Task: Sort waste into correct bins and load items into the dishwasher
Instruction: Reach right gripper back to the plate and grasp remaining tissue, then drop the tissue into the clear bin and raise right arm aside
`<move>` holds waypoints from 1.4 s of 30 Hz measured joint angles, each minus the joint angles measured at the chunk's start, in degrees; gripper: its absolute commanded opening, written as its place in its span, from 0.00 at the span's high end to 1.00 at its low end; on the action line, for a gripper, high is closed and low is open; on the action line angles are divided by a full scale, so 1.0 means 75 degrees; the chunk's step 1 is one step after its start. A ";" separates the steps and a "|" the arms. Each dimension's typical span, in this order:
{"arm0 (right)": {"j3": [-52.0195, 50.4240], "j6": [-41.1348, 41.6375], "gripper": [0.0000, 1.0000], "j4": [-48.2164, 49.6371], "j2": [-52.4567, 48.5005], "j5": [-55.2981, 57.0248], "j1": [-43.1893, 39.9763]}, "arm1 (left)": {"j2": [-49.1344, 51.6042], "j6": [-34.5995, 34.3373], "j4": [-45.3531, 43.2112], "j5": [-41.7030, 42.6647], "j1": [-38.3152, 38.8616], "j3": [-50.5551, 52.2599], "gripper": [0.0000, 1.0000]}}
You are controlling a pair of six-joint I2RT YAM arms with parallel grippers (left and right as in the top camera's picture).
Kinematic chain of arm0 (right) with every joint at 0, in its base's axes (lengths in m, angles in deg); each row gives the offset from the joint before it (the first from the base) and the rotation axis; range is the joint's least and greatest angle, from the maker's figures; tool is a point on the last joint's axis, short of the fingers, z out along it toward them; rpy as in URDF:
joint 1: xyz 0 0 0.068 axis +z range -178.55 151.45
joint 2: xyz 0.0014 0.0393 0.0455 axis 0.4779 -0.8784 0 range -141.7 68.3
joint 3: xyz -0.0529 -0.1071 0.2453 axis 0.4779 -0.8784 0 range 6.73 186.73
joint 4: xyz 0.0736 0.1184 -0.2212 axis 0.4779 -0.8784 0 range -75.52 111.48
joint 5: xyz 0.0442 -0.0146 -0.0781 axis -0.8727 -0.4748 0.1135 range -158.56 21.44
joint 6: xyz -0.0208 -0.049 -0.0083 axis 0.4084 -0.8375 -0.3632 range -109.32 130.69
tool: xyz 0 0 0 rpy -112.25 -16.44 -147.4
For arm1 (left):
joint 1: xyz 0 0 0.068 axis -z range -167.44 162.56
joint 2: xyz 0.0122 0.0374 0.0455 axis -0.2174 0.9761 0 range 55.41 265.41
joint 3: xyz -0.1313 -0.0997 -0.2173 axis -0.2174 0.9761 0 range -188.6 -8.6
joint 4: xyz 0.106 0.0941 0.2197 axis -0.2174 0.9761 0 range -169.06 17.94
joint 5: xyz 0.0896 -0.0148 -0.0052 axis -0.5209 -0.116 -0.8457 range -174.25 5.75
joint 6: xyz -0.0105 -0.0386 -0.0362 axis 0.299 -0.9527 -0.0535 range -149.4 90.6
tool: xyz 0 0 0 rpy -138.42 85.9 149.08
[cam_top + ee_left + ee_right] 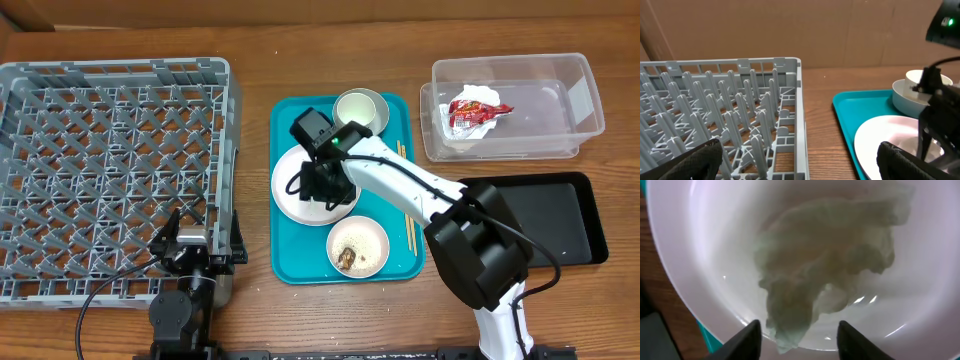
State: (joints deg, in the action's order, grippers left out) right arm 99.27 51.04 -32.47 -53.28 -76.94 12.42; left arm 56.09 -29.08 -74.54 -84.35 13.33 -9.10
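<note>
Right now the right gripper [797, 340] hangs low over a round white plate [695, 255]. Its two fingers [747, 342] stand partly open, and they hold nothing. A crumpled white tissue [830, 250] lies on the plate, and its thin end sits in the gap between the fingers. The left gripper [800, 167] is spread as wide as it goes and is empty. A big grey plastic dish rack [740, 95] lies under and ahead of its fingers [690, 160].

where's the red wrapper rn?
Overhead view, top right: the red wrapper lies inside the clear tub, in its left half, with the black tray just below.
</note>
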 measured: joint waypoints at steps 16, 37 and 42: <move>-0.0096 0.0449 0.96 0.0632 -0.0096 0.0035 0.0009 | 0.0000 0.0000 -0.0003 0.0000 0.0000 0.0000 0.00; 0.4185 0.0717 0.96 -0.2457 0.1204 0.1212 -0.2515 | 0.0000 0.0000 0.0000 0.0000 0.0000 0.0000 0.00; 0.4153 0.1131 0.96 -0.2940 0.1338 0.1562 -0.4540 | 0.0000 0.0000 0.0000 0.0003 0.0000 0.0000 0.00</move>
State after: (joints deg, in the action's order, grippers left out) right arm 130.41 59.52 -54.52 -43.25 -65.22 -21.63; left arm 56.09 -29.08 -74.54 -84.33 13.33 -9.10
